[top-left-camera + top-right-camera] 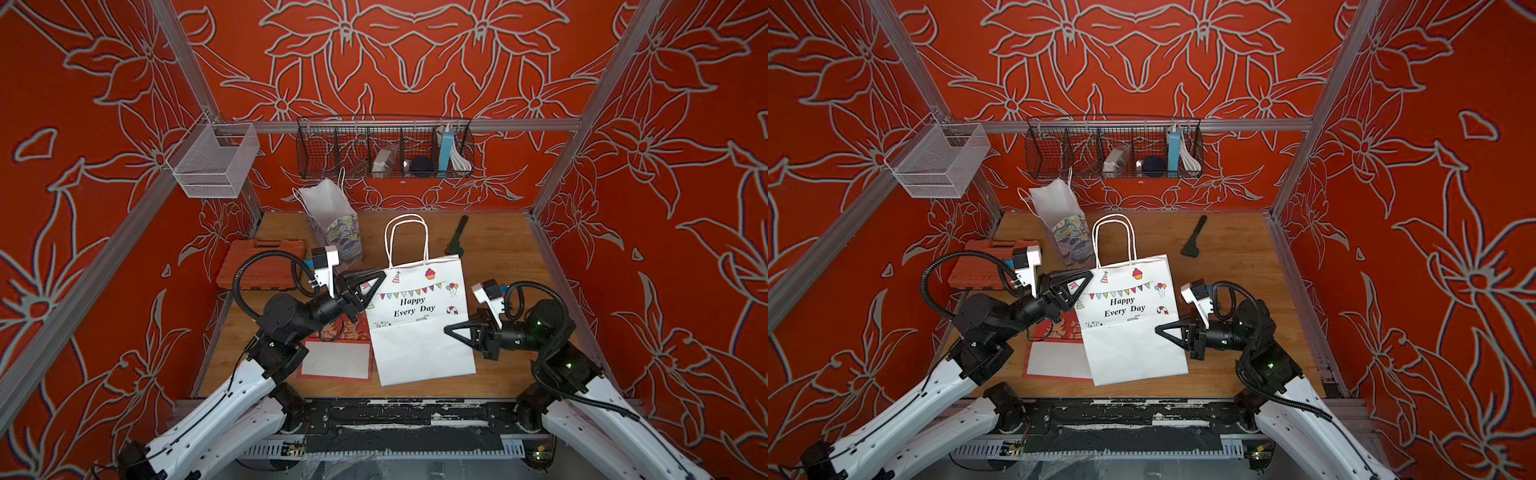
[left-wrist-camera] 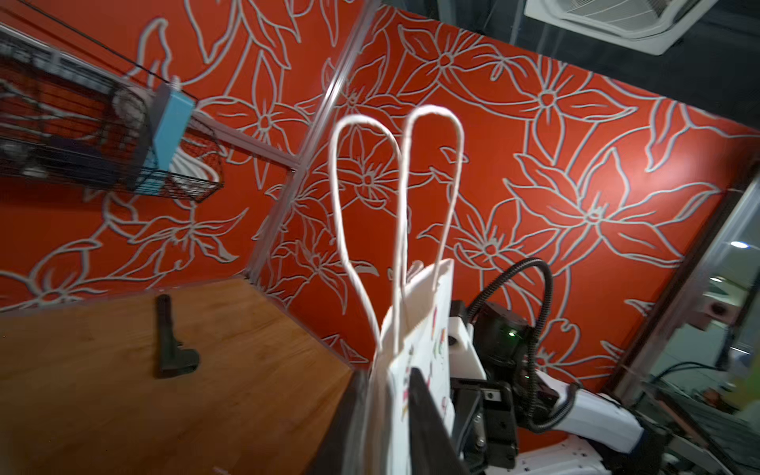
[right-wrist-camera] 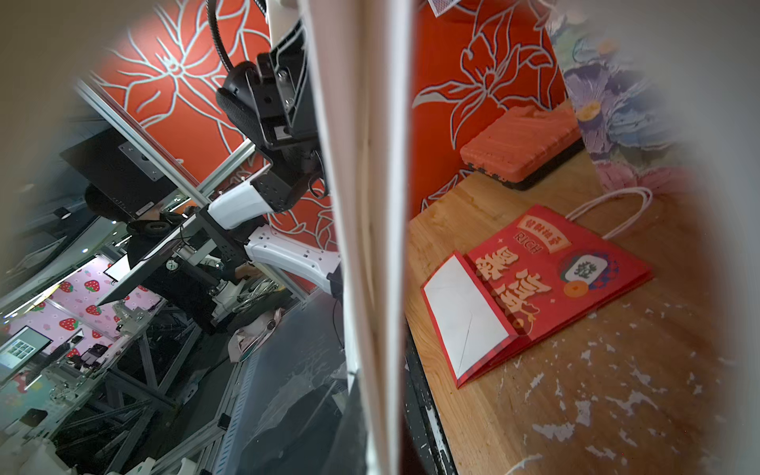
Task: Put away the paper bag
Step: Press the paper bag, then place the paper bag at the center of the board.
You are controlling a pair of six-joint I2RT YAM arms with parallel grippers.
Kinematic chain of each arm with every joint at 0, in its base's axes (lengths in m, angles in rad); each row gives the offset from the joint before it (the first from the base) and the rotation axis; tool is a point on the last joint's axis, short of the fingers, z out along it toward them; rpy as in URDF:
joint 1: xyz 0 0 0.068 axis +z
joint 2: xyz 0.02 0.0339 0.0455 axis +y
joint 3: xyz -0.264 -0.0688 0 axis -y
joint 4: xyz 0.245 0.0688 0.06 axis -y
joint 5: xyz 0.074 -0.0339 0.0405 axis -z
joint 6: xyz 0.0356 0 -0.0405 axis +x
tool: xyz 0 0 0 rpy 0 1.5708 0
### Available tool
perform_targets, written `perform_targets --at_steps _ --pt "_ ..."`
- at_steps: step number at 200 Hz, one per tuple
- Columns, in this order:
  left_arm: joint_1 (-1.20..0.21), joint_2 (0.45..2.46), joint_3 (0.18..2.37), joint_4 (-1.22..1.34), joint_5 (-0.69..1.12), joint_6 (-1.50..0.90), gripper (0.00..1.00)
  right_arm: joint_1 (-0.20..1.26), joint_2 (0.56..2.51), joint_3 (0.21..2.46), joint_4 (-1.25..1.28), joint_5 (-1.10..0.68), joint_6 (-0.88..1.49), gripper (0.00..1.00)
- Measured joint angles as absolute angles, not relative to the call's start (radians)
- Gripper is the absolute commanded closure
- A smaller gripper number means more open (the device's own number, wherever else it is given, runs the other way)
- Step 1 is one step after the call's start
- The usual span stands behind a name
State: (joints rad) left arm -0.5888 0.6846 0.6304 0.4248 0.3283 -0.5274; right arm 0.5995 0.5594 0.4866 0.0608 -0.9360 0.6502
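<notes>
Beside the upright paper bag point(image 1: 419, 332), a red bag point(image 1: 336, 358) lies partly hidden; the right hand point(image 1: 448, 330), closed, pinches the paper bag's right edge; the left hand point(image 1: 383, 277) straddles its upper left corner, grip unclear.

Paper bag point(image 2: 415, 329) with 2 handles point(image 2: 341, 205) stands between left end effector point(image 2: 386, 374)'s fingers point(image 2: 427, 411).

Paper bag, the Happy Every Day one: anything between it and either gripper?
Nothing visible. The left gripper sits at the upper side edge of the paper bag; the right gripper is shut on the opposite edge.
</notes>
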Motion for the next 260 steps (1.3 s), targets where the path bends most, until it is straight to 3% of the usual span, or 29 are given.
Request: perform_targets --at_steps 36,86,150,191,260 --pt "-0.586 0.594 0.703 0.130 0.032 -0.431 0.01 0.707 0.623 0.477 0.076 -0.752 0.693 1.00" --pt "-0.582 0.540 0.825 -0.154 -0.234 -0.314 0.01 0.959 0.902 0.477 0.256 -0.465 0.744 1.00" --pt "-0.582 0.406 0.816 -0.336 -0.348 -0.359 0.02 1.081 1.314 0.685 0.451 -0.242 0.835 1.00" --pt "-0.582 0.365 0.816 -0.419 -0.374 -0.427 0.02 1.134 1.574 0.847 0.525 -0.200 0.913 1.00" --pt "-0.582 0.285 0.816 -0.505 -0.384 -0.480 0.03 1.201 1.811 0.968 0.549 -0.071 1.018 1.00"
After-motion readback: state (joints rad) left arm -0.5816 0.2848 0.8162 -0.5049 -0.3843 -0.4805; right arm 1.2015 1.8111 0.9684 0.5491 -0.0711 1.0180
